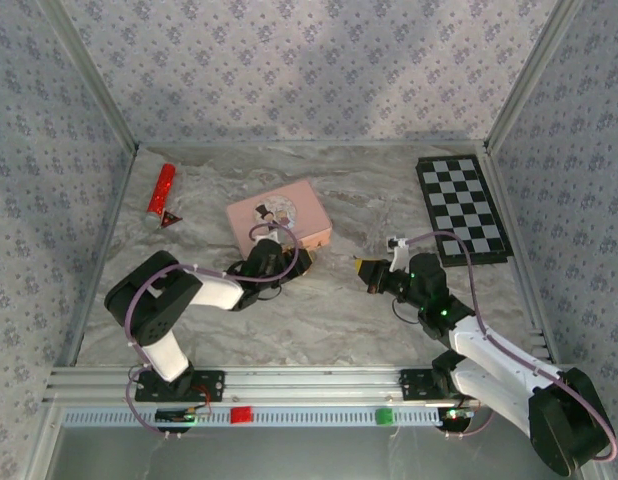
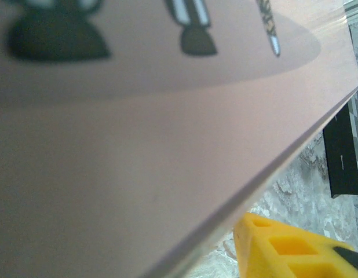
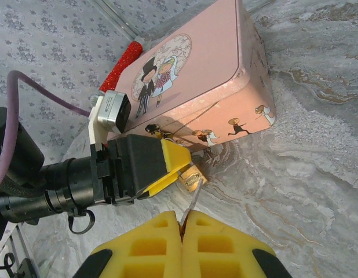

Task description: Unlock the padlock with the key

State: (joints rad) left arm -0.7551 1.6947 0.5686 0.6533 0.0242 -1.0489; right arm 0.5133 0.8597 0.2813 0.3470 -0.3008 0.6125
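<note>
The tiny brass padlock is loose at the fingertips of my opening left gripper, just in front of the pink box. Its keyhole face points toward my right gripper. That gripper is shut on the thin silver key, and the blade's tip is well short of the padlock. From above, the left gripper lies at the pink box's near edge, and the right gripper faces it. One yellow finger shows beneath the pink box.
A red glittery stick lies at the back left with a small dark triangle beside it. A checkerboard mat lies at the back right. Patterned walls enclose the marbled table on three sides.
</note>
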